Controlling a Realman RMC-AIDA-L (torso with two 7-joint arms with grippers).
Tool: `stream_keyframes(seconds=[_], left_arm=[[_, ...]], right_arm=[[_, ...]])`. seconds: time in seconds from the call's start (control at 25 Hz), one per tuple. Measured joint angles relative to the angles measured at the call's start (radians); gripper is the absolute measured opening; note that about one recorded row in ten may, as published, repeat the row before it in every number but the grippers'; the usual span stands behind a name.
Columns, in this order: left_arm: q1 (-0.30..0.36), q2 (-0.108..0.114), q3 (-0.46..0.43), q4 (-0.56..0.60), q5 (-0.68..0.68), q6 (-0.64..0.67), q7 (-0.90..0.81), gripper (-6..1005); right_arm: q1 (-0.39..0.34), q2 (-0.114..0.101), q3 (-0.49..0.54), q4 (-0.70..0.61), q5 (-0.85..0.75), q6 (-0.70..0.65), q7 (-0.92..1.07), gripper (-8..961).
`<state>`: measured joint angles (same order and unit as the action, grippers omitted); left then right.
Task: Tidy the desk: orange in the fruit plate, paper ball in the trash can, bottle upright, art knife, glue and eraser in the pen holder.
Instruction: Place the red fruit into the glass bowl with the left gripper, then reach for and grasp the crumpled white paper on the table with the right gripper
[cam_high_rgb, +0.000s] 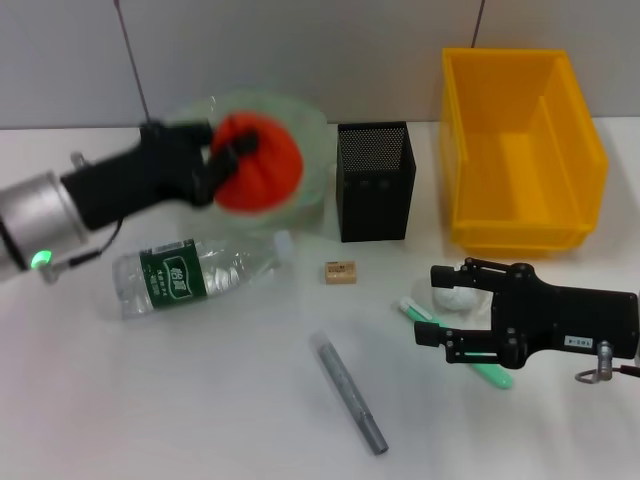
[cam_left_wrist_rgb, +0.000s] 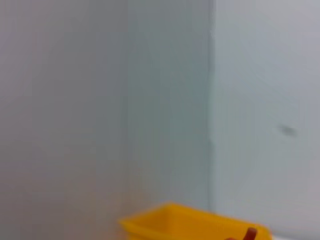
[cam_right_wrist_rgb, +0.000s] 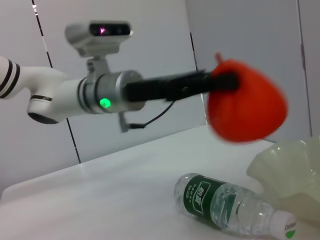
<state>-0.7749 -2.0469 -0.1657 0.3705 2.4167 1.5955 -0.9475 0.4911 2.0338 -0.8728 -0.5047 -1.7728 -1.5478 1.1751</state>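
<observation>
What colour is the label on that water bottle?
Green with white print, on the bottle; clearest in the right wrist view.

Head: I look down over the desk (cam_high_rgb: 200, 400).
Left wrist: faces wall, trash can (cam_left_wrist_rgb: 190, 225).
Right wrist: low, sharing bottle (cam_right_wrist_rgb: 225, 207).

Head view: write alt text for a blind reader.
The left gripper holds a red-orange round fruit above a translucent pale-green bowl. A clear plastic bottle lies on its side nearby; the right gripper hovers at a crumpled white paper wad.
</observation>
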Motion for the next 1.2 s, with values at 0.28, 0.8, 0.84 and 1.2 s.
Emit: stream_keyframes(seconds=[0.28, 0.8, 0.84, 1.2], left_arm=[[-0.075, -0.02, -0.002, -0.091, -0.165, -0.317, 0.054, 115], [-0.123, -0.024, -0.01, -0.298, -0.347, -0.728, 0.423, 70], [-0.123, -0.024, -0.01, -0.298, -0.347, -0.728, 0.423, 130], [-0.138, -0.025, -0.068, -0.343, -0.363, -0.795, 0.498, 422]], right_arm=[[0.0, 0.003, 0.0, 0.0, 0.004, 0.0, 0.0, 822], [0.007, 0.005, 0.0, 0.0, 0.004, 0.005, 0.0, 820], [0.007, 0.005, 0.0, 0.0, 0.004, 0.007, 0.0, 821], [0.007, 0.007, 0.0, 0.001, 0.002, 0.014, 0.0, 821]])
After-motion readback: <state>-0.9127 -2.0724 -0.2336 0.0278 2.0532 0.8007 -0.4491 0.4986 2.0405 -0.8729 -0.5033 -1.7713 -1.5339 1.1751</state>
